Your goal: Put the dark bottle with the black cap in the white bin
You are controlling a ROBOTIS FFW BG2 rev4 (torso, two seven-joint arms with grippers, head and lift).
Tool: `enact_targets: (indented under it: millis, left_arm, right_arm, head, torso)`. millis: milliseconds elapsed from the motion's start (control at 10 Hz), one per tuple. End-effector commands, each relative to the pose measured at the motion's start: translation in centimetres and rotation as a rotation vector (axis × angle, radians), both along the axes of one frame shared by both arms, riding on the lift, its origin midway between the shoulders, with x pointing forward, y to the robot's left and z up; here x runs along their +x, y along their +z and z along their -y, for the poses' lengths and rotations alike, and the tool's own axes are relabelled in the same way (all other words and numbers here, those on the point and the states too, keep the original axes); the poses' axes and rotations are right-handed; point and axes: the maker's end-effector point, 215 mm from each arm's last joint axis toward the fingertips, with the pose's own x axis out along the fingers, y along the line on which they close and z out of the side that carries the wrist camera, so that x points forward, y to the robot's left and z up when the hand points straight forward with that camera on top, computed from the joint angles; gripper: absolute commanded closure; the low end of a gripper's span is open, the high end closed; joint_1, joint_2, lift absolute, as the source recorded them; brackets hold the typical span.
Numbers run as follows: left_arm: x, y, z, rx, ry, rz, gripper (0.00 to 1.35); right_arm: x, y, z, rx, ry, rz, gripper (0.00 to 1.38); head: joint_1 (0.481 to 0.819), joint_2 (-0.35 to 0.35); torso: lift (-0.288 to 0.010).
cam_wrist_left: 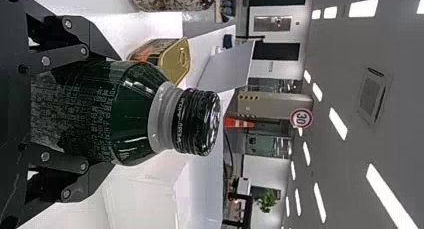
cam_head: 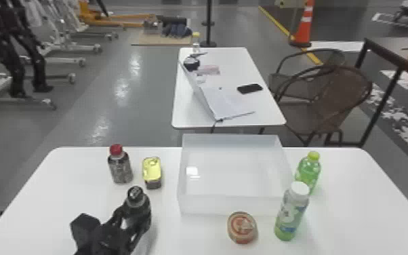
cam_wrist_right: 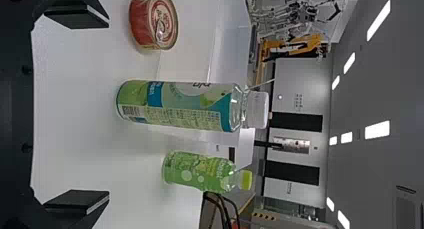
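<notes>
1. Clearly, we have the left gripper [cam_head: 134, 217] closed around the dark bottle [cam_head: 137, 207], its fingers pressed to either side of the body below the black cap [cam_head: 135, 193].
2. We find that bottle upright, outside the white bin [cam_head: 213, 205], to its left and nearer to us; we cannot tell whether its base touches the tabletop [cam_head: 352, 220].
3. Our right gripper [cam_wrist_right: 106, 110] has its fingers spread wide, with nothing between the tips.
4. Beyond the dark bottle, we see a red-capped bottle [cam_head: 120, 168] standing on the left, with a gold-topped tin [cam_head: 152, 170] between it and the bin.
5. On our right, the white-capped green bottle [cam_head: 290, 215] stands near the bin's front corner, and the smaller green bottle [cam_head: 308, 172] stands beyond it.
6. We also have a round can [cam_head: 242, 228] just in front of the bin.
</notes>
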Motion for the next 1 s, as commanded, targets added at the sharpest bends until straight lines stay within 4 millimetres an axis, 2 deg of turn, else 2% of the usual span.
enact_targets:
  millis: [0,100,200,400,600,700,900]
  left_arm:
    - [0.9,4.9,-0.5,0.056,0.002,0.075,1.1]
    - [1.8,9.0,0.2,0.029,-0.006,0.129,1.1]
    - [3.1,12.2,2.1,-0.032,-0.032,0.163,1.1]
    - [5.6,16.7,7.3,-0.144,-0.122,0.208,1.1]
    - [7.4,17.7,11.7,-0.172,-0.222,0.212,1.1]
    - [7.8,17.0,13.2,-0.155,-0.255,0.199,1.1]
    - [8.3,13.7,16.7,-0.144,-0.318,0.129,1.1]
  right_arm:
    - [-0.1,-0.1,0.0,0.001,0.0,-0.002,0.09]
    - [-0.1,-0.2,0.0,0.003,-0.002,-0.004,0.09]
    - [0.0,-0.2,0.0,0.003,-0.002,-0.004,0.09]
    - [0.3,-0.1,-0.2,0.007,0.005,0.0,0.09]
    - [0.5,-0.3,-0.4,0.011,0.011,-0.003,0.09]
    - [0.6,-0.3,-0.5,0.011,0.012,-0.001,0.09]
    - [0.6,-0.5,-0.6,0.015,0.013,-0.005,0.09]
  head:
    - [0.549,0.0]
    - [0.549,0.0]
    - [0.549,0.0]
    - [0.549,0.0]
    - [0.549,0.0]
    - [0.549,0.0]
    - [0.549,0.0]
  torso:
    - [-0.1]
    - [-0.1]
    - [-0.1]
    - [-0.1]
    - [-0.1]
    - [-0.1]
    - [-0.1]
